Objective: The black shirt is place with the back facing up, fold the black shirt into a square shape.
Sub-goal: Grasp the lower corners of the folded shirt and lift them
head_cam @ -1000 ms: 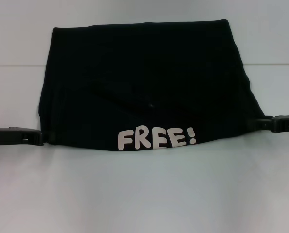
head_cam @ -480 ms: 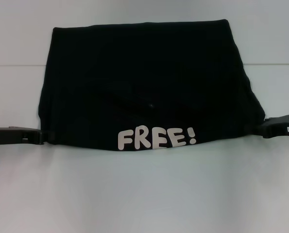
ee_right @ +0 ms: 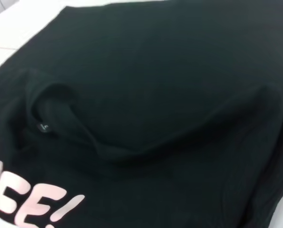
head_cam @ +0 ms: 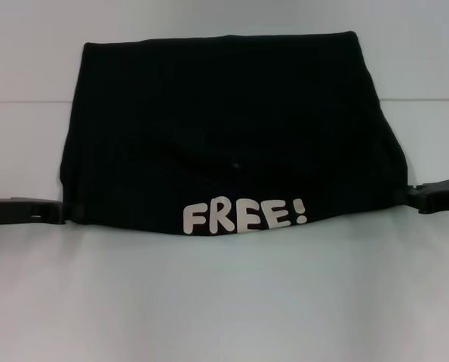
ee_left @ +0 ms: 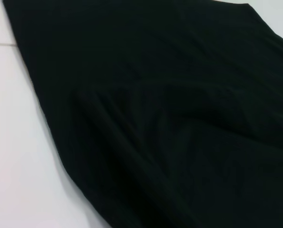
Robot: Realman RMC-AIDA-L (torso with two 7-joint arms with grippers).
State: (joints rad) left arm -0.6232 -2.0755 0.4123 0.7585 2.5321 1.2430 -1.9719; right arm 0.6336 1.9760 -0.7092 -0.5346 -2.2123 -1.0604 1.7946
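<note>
Folded black shirt between two low grippers

The black shirt [head_cam: 228, 132] lies doubled on the white tabletop [head_cam: 224, 302], "FREE!" lettering [head_cam: 244, 215] along its near edge. The left gripper [head_cam: 58, 212] meets its near-left corner, the right gripper [head_cam: 416, 196] its near-right, probably to settle the fold; whether either set of jaws is wide or narrow, I cannot tell. Since half a second ago, the right gripper has edged slightly outward.

Pretty plain setup: just a white tabletop [head_cam: 224, 302] filling the whole head view, smooth and matte. There's a thin seam line [head_cam: 28, 102] running across it toward the far side. Lighting is soft and even, no harsh shadows or glare.
</note>
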